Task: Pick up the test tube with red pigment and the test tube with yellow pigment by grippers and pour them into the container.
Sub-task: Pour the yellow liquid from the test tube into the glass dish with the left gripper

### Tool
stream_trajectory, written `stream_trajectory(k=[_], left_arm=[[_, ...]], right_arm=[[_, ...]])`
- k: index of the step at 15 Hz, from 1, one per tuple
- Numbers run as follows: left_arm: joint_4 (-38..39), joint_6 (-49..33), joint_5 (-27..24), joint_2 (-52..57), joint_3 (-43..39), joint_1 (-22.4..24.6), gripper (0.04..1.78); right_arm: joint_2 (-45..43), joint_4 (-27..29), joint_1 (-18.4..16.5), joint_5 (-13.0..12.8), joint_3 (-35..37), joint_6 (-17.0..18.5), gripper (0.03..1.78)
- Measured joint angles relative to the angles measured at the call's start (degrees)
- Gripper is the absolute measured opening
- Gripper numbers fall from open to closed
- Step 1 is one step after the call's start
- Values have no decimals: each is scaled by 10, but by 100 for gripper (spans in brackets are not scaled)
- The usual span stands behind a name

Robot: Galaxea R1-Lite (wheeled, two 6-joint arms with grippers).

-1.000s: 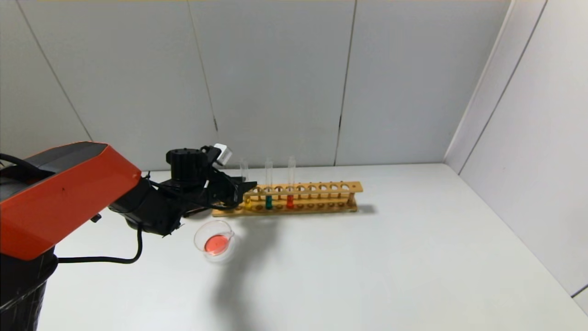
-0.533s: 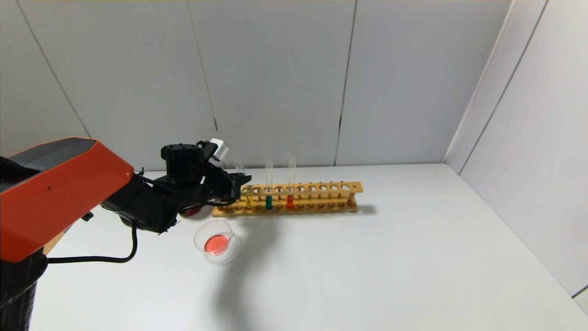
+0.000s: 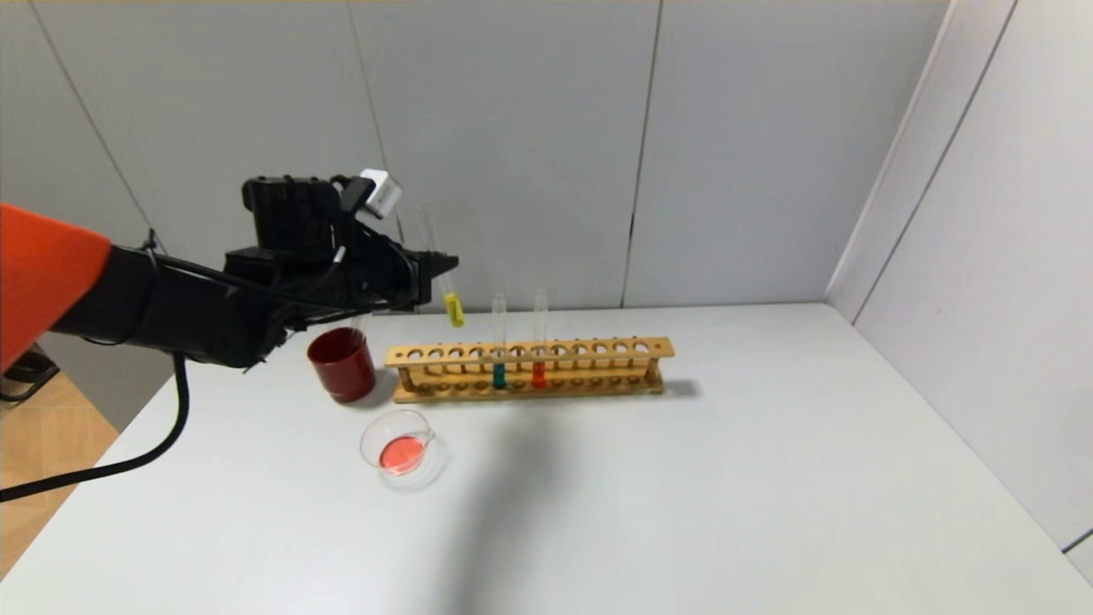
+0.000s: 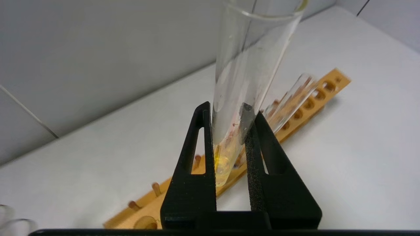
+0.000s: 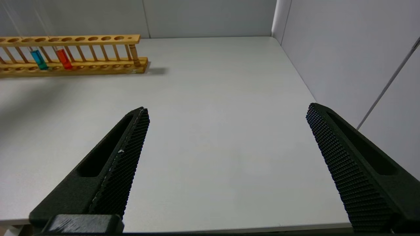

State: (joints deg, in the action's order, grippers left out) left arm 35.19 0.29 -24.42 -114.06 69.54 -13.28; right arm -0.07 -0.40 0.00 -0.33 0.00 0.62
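Head view: black two-fingered left gripper hangs in the air above the left end of the long wooden test-tube rack, its fingers clamped on the slim clear glass test tube with yellow pigment, which is tilted, lifted clear of the rack, yellow liquid at its lower end. The rack stands near the rear edge of the white table and holds a clear tube with teal liquid and, just beside it, a clear tube with deep red liquid, both upright. An opaque dark red cup stands just beyond the rack's left end. The low, wide clear glass container with a pouring lip sits nearer the front than the rack, below its left end, with coral-red liquid pooled in it.

Left wrist view: the two black fingers pinch the yellow tube low on its body, just above the liquid; the rack lies underneath.

Right wrist view: the right gripper hovers in front of the table's near edge, well apart from the rack, fingers spread wide and holding nothing.
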Motion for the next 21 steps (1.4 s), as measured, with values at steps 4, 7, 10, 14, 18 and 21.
stream_trajectory(k=[4,7,10,14,18,21], left_arm=[[-63,45,4,85,12,3,31],[-101,93,12,151,-30,21,31],[-144,189,36,213,-103,49,31],[-146,354,87,260,-198,89,31],[-143,522,143,253,-246,112,31],[-143,604,189,231,-260,113,31]], right_arm=[[0,0,0,0,0,0,175],[0,0,0,0,0,0,175],[0,0,0,0,0,0,175],[0,0,0,0,0,0,175],[0,0,0,0,0,0,175],[0,0,0,0,0,0,175]])
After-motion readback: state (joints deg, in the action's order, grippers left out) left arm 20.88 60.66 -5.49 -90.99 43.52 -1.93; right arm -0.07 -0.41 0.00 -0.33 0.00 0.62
